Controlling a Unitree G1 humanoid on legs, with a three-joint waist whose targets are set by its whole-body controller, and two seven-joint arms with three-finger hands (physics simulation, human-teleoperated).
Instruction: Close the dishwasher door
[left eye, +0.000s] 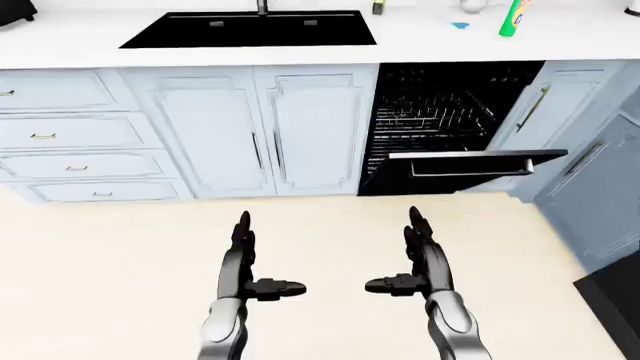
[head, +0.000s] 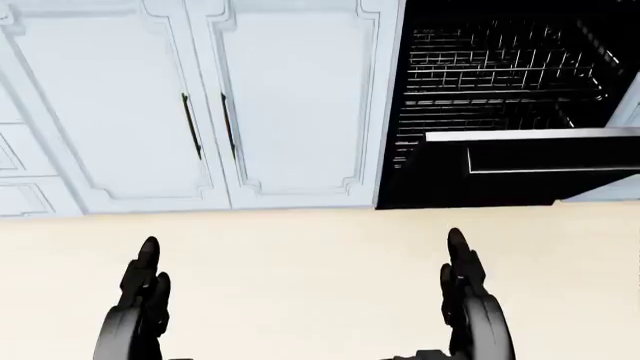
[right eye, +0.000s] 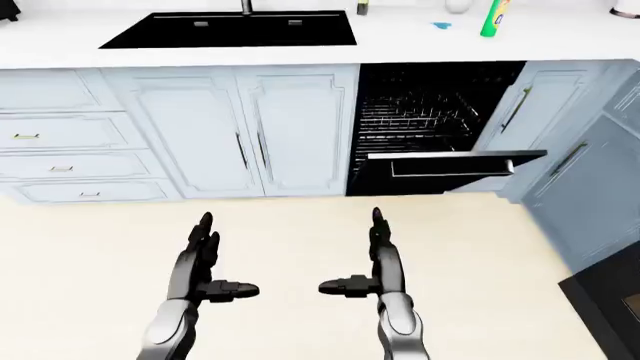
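The dishwasher door (left eye: 470, 166) hangs lowered and open, right of the double cabinet doors (left eye: 265, 127) and below the edge of the white bench (left eye: 60, 52). We see its top edge as a pale strip, with a long bar handle (left eye: 472, 168) on the dark face beneath it. Behind and above the door, the dark cavity shows a wire rack (left eye: 435, 116). Right of the door stands a pale cabinet panel with a slanted bar handle (left eye: 532, 107).

Left of the double cabinet doors, a column of drawers (left eye: 70, 139) carries small metal pulls. On the bench above those doors lies a black sink (left eye: 250, 28); a green bottle (left eye: 514, 18) stands on the bench above the dishwasher cavity, with a small blue item (left eye: 459, 25) just to its left.

Below the door, over the cream floor (left eye: 120, 247), we hold both hands apart from it and touching nothing. Our left hand (left eye: 245, 259) is wide, its fingers straight toward the cabinets and its thumb turned inward. Our right hand (left eye: 420, 259) mirrors it, likewise wide and empty, and sits below the left portion of the door, well clear of it. In the head view the door's lower edge lies above and right of the right hand's fingertips (head: 456, 238).
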